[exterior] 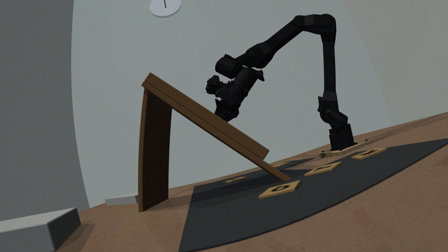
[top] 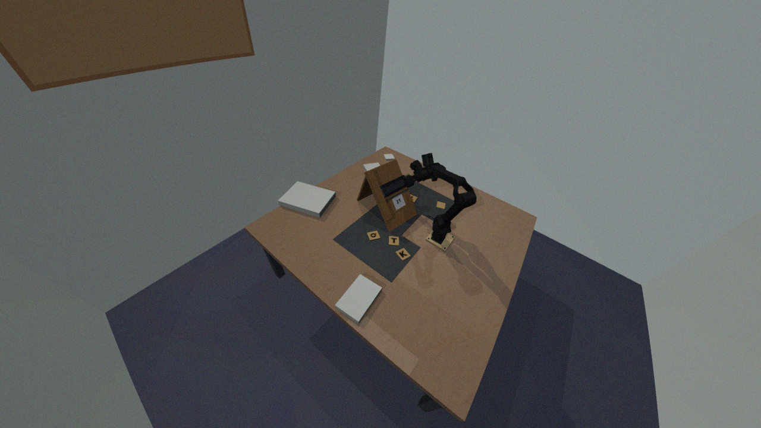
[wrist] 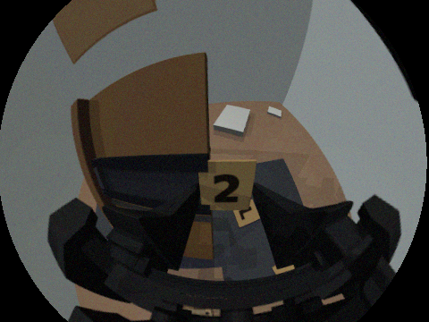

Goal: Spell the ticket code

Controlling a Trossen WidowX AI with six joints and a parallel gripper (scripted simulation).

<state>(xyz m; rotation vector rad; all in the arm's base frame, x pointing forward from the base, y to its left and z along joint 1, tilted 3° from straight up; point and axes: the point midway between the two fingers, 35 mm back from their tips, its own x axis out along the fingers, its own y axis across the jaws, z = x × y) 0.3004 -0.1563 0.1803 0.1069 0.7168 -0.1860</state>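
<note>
My gripper (wrist: 226, 187) is shut on the 2 tile (wrist: 227, 184), its digit upright and facing the wrist camera. The tile is at the right end of the dark rail (top: 395, 185) (wrist: 143, 179) and overlaps the edge of the brown board (top: 384, 169) (exterior: 203, 116) (wrist: 156, 107) in the wrist view; whether it is inside the channel I cannot tell. No tile shows in the rail. The ticket (top: 398, 201) reads 2T. A T tile (top: 393, 240) (exterior: 323, 168) lies on the front mat between a K tile (top: 402, 254) (exterior: 369, 153) and a Q-like tile (top: 373, 235) (exterior: 279, 189).
Two more tiles, one partly hidden (top: 413, 198) (exterior: 235, 180) (wrist: 247, 214) and one apparently blank (top: 440, 204), lie on the mat beyond the board. White boxes stand left (top: 307, 198), in front (top: 359, 298) and behind (wrist: 232, 119). The dark mat (top: 388, 266) (exterior: 219, 219) extends under the board.
</note>
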